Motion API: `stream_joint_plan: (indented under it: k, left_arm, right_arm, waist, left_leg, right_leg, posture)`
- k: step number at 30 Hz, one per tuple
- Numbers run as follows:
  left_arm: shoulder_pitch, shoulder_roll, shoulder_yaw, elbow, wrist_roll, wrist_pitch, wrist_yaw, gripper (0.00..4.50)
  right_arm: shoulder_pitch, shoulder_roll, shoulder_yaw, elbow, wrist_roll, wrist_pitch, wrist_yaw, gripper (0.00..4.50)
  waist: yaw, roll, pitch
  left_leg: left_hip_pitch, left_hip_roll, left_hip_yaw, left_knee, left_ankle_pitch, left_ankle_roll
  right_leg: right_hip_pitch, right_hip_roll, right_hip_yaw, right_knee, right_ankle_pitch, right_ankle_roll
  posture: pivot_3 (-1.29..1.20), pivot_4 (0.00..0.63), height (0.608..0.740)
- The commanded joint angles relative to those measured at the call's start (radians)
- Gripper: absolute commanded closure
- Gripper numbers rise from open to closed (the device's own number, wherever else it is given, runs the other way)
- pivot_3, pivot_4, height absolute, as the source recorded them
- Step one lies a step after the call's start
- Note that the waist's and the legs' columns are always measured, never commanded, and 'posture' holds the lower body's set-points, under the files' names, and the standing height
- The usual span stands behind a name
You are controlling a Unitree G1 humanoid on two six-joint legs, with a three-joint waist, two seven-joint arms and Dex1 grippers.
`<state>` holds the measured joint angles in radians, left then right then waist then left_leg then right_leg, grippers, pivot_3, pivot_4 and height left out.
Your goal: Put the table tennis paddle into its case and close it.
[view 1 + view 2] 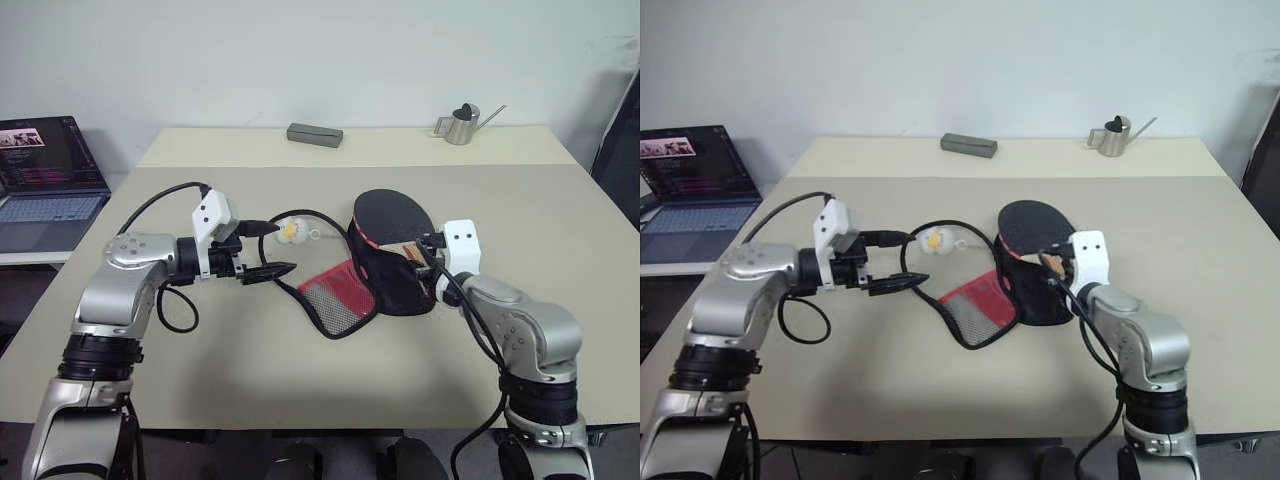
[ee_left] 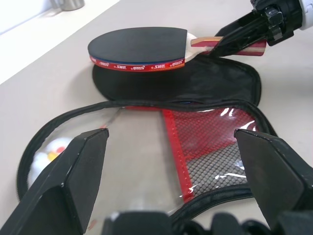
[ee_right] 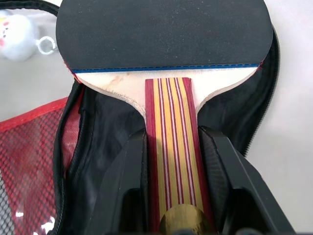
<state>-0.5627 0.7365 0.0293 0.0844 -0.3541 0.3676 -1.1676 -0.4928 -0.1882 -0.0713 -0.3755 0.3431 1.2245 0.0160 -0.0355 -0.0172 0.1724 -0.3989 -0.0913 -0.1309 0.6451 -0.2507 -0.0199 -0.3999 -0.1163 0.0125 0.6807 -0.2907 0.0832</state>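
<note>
Paddle [image 3: 166, 44]: held by the handle over the open case, black face up; blade above the case's black half, not yet seated; handle pointing toward the right arm.
Case [image 1: 375, 280]: lying open on the table [image 1: 300, 370]; black half under the blade, red mesh flap [image 2: 205, 142] spread flat toward the left arm; zip rim unfastened all round.
Charm [image 1: 290, 230]: white-yellow plush on its chain, inside the flap's rim, in the clear part near its far edge; apart from both grippers.
Right gripper [image 3: 171, 161]: clamped on the striped wooden handle, one finger on each side; grip appears square and centred.
Left gripper [image 1: 265, 250]: jaws spread wide, nothing held; hovering near the flap's outer rim, aimed across it toward the paddle.
Step in hand: judged to be lowering the blade into the black half.
Method advised: keep the blade level and lined up with the round end of the pocket; set the handle along the narrow neck; release only once the blade lies inside the zip rim.
Left arm's part: likely to take the flap rim and fold it over afterwards.
Risks: rubber edge catching on the zip rim; charm chain trapped under the flap on closing.
</note>
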Motion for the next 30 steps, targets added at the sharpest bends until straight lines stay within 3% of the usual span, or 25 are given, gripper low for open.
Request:
stream_joint_plan:
  k: [1, 19, 20, 23, 27, 28, 30]
  left_arm:
    - [-0.005, 0.017, 0.029, -0.042, -0.020, 0.002, 0.008, 0.00]
    - [-0.002, 0.015, 0.031, -0.047, -0.021, 0.002, 0.012, 0.00]
    - [-0.002, 0.015, 0.032, -0.047, -0.021, 0.001, 0.012, 0.00]
    - [-0.003, 0.015, 0.032, -0.043, -0.021, -0.002, 0.011, 0.00]
    - [-0.005, 0.013, 0.029, -0.040, -0.019, -0.005, 0.011, 0.00]
    - [-0.006, 0.012, 0.029, -0.039, -0.018, -0.006, 0.012, 0.00]
    - [-0.006, 0.011, 0.029, -0.038, -0.018, -0.007, 0.012, 0.00]
  right_arm:
    - [-0.018, 0.008, 0.017, -0.005, -0.022, -0.053, 0.002, 3.34]
    - [0.007, 0.065, 0.062, 0.058, -0.077, -0.084, 0.016, 3.34]
    - [0.009, 0.072, 0.061, 0.054, -0.077, -0.084, 0.014, 2.63]
    - [0.007, 0.088, 0.058, 0.037, -0.075, -0.074, 0.012, 1.83]
    - [-0.007, 0.114, 0.042, -0.009, -0.058, -0.034, 0.013, 0.40]
    - [-0.013, 0.120, 0.033, -0.026, -0.050, -0.019, 0.014, 0.12]
    - [-0.027, 0.120, 0.009, -0.060, -0.033, 0.004, 0.023, 0.12]
  waist:
    - [-0.001, 0.000, 0.000]
    - [-0.022, 0.000, 0.000]
    - [-0.022, 0.000, 0.000]
    - [-0.022, 0.000, 0.000]
    - [-0.022, 0.000, 0.000]
    - [-0.021, 0.000, 0.000]
    - [-0.021, 0.000, 0.000]
  left_leg:
    - [0.000, 0.000, 0.000, 0.000, 0.000, 0.000]
    - [-0.002, 0.001, 0.002, 0.000, 0.001, -0.001]
    - [-0.002, 0.001, 0.002, 0.000, 0.001, -0.001]
    - [-0.001, 0.001, 0.002, 0.000, 0.001, -0.001]
    - [-0.002, 0.001, 0.002, 0.000, 0.001, -0.001]
    - [-0.001, 0.001, 0.002, 0.000, 0.001, -0.001]
    - [-0.001, 0.001, 0.002, 0.000, 0.001, -0.001]
  right_leg:
    - [0.000, 0.000, 0.000, 0.000, 0.000, 0.000]
    - [-0.004, 0.001, 0.002, 0.001, 0.000, 0.000]
    - [-0.004, 0.001, 0.002, 0.002, 0.000, 0.000]
    - [-0.004, 0.001, 0.002, 0.002, 0.000, 0.000]
    - [-0.004, 0.001, 0.003, 0.002, 0.000, 0.000]
    - [-0.004, 0.001, 0.002, 0.002, 0.000, 0.000]
    - [-0.004, 0.001, 0.002, 0.002, 0.000, 0.000]
  posture:
    - [0.00, 0.150, 0.740]
    - [0.00, 0.150, 0.740]
    - [0.00, 0.150, 0.740]
    - [0.00, 0.150, 0.740]
    - [0.00, 0.150, 0.740]
    - [0.00, 0.150, 0.740]
    - [0.00, 0.150, 0.740]
